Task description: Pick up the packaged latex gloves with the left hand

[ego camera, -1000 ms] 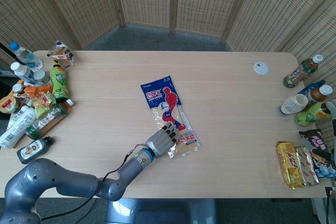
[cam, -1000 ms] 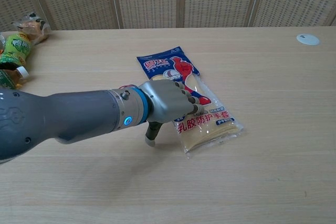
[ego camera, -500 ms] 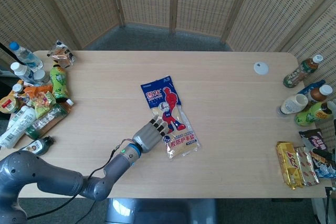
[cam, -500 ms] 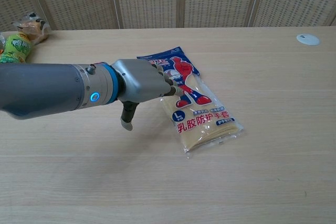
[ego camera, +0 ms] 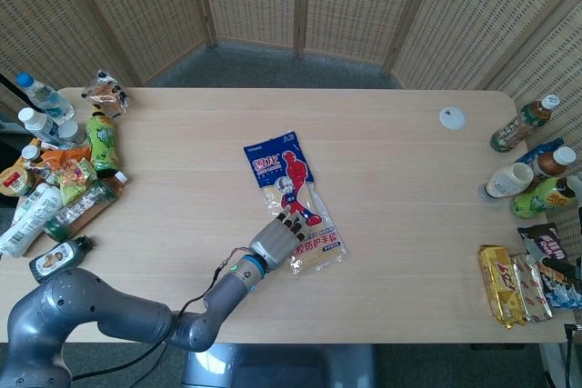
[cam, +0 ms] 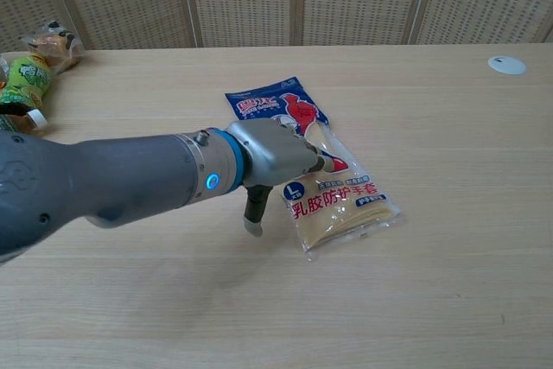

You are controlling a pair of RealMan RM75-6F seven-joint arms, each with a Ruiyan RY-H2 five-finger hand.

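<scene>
The packaged latex gloves [ego camera: 293, 195] lie flat near the table's middle: a clear bag with a blue and red printed header and pale yellow gloves inside, also plain in the chest view [cam: 337, 187]. My left hand [ego camera: 280, 236] reaches in from the lower left, and its fingers lie over the bag's near left edge. In the chest view the left hand [cam: 275, 157] covers the bag's left side while the thumb [cam: 252, 218] points down to the table beside it. Nothing shows the bag lifted or pinched. My right hand shows partly at the head view's right edge.
Bottles and snack packs [ego camera: 55, 179] crowd the table's left edge, with a green bottle [cam: 22, 75] in the chest view. Drink bottles [ego camera: 532, 170] and chocolate bars [ego camera: 514, 283] line the right edge. A white lid [ego camera: 452, 117] lies at the far right.
Half a second ago my left hand was slightly further left, its fingers still over the bag; now it is further over the bag's near left edge. The bag has not moved.
</scene>
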